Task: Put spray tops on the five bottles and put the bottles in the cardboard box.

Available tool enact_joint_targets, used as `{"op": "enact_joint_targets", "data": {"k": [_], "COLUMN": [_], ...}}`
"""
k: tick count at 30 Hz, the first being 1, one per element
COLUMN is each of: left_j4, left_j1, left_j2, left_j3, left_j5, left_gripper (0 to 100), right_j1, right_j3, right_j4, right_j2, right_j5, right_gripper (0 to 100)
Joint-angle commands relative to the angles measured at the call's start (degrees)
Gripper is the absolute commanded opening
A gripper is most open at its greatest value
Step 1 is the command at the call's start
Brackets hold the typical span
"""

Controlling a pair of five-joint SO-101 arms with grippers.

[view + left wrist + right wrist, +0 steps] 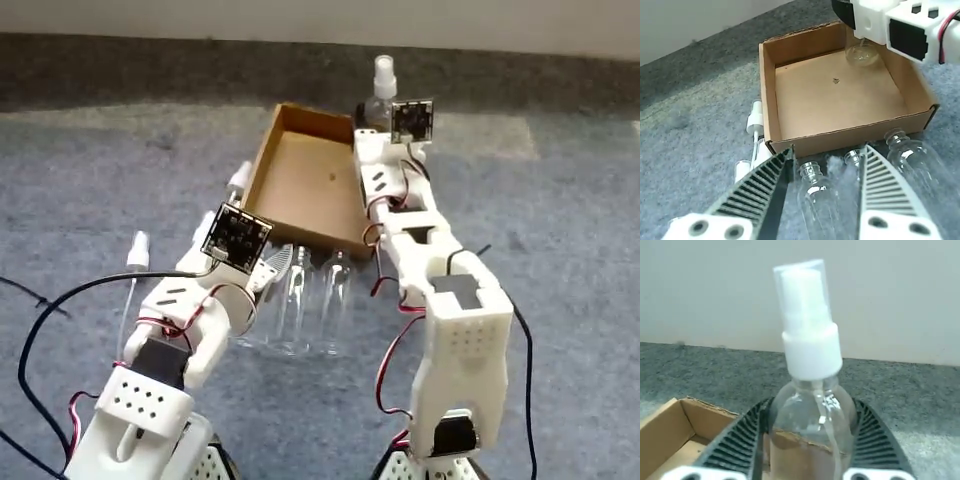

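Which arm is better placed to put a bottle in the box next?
Right, probably. The right gripper is shut on a bottle with a spray top at the far edge of the cardboard box; the left gripper is open over uncapped bottles.

The left gripper (827, 152), jaws apart, hangs over three uncapped bottles (815, 192) lying side by side, necks toward a cardboard box (850, 135). White spray tops (755, 117) lie just beside the box. The right arm (890, 22) sits above its far side, a clear bottle (862, 54) beneath it.
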Motion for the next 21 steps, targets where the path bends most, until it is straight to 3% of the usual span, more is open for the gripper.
{"op": "enact_joint_targets", "data": {"k": [1, 10, 15, 21], "left_j4": [-1.2, -1.2, -1.2, -1.2], "left_j1": [0.8, 0.8, 0.8, 0.8], "left_j2": [-0.7, -0.6, -0.6, -0.5], "left_j3": [-0.3, -0.2, -0.2, -0.2], "left_j5": [0.2, 0.3, 0.3, 0.3], "left_gripper": [20, 20, 20, 20], "right_j1": [0.5, 0.5, 0.4, 0.4], "right_j3": [2.4, 3.2, 3.2, 3.2], "right_j4": [-0.7, -0.6, -0.6, -0.6], "right_j2": [-6.6, -6.0, -6.0, -6.1], "right_j5": [0.7, 0.7, 0.7, 0.7], "right_gripper": [13.9, 14.3, 23.1, 23.2]}}
